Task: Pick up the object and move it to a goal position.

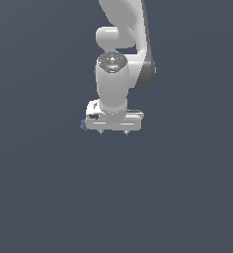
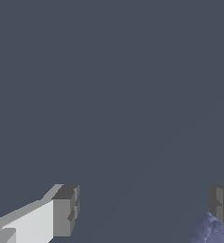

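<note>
Seen from high above, the exterior view looks almost straight down on my arm [image 1: 119, 64] and my gripper [image 1: 114, 132], both small against the plain grey floor [image 1: 44, 197] — a distant, wide frame. My wrist camera sits close behind my fingers [image 2: 64, 211], facing along them at the same floor — near enough that the fingertips fill its edge. Both views share my fingers, the floor beneath them and the bluish-purple object [image 2: 210, 231], [image 1: 83, 124] beside one finger.

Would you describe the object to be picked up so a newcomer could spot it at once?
Find the white gripper on the arm in the exterior view. At its edge toward that view's left peeks the object, a tiny lumpy bluish-purple thing, the only coloured item against the grey floor.
</note>
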Robot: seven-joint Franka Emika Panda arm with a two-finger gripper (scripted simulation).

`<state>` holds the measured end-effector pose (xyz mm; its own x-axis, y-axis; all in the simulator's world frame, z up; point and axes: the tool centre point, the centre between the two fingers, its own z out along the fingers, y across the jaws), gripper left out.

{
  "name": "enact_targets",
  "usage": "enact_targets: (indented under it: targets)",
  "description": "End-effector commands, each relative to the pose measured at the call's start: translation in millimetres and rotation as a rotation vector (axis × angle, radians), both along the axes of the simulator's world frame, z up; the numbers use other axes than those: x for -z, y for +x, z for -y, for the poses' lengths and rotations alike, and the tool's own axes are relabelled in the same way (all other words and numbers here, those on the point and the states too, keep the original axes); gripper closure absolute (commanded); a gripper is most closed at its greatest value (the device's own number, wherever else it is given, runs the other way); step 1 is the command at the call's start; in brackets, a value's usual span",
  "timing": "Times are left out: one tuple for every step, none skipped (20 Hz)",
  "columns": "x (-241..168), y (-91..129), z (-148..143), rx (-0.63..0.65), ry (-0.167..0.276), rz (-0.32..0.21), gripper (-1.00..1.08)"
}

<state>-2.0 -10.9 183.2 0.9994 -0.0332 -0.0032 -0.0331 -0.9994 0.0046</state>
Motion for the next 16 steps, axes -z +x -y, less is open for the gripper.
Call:
enact_targets:
  targets:
    - [0, 0, 0, 0.000, 0.000, 0.000, -0.92]
    - [0, 0, 1, 0.001, 0.000, 0.001, -0.92]
    - [-1, 0, 2, 0.003, -0.002, 0.003, -0.92]
    - [-3, 1, 5, 0.008, -0.004, 0.006, -0.92]
    - [-5, 2, 9, 0.013, -0.008, 0.011, -0.92]
    - [-8, 3, 13, 0.020, -0.012, 0.017, -0.92]
    - [-11, 4, 18, 0.026, -0.016, 0.023, -0.92]
    - [-14, 5, 21, 0.031, -0.020, 0.027, -0.92]
    - [-16, 6, 24, 0.033, -0.022, 0.031, -0.92]
    - [-18, 7, 25, 0.034, -0.024, 0.033, -0.92]
    - [-19, 8, 25, 0.033, -0.025, 0.034, -0.92]
    - [-19, 8, 25, 0.033, -0.025, 0.034, -0.92]
    - [-18, 8, 24, 0.033, -0.024, 0.033, -0.92]
    - [-17, 7, 24, 0.034, -0.023, 0.032, -0.92]
    - [-16, 6, 25, 0.036, -0.023, 0.032, -0.92]
    - [-15, 5, 26, 0.041, -0.022, 0.031, -0.92]
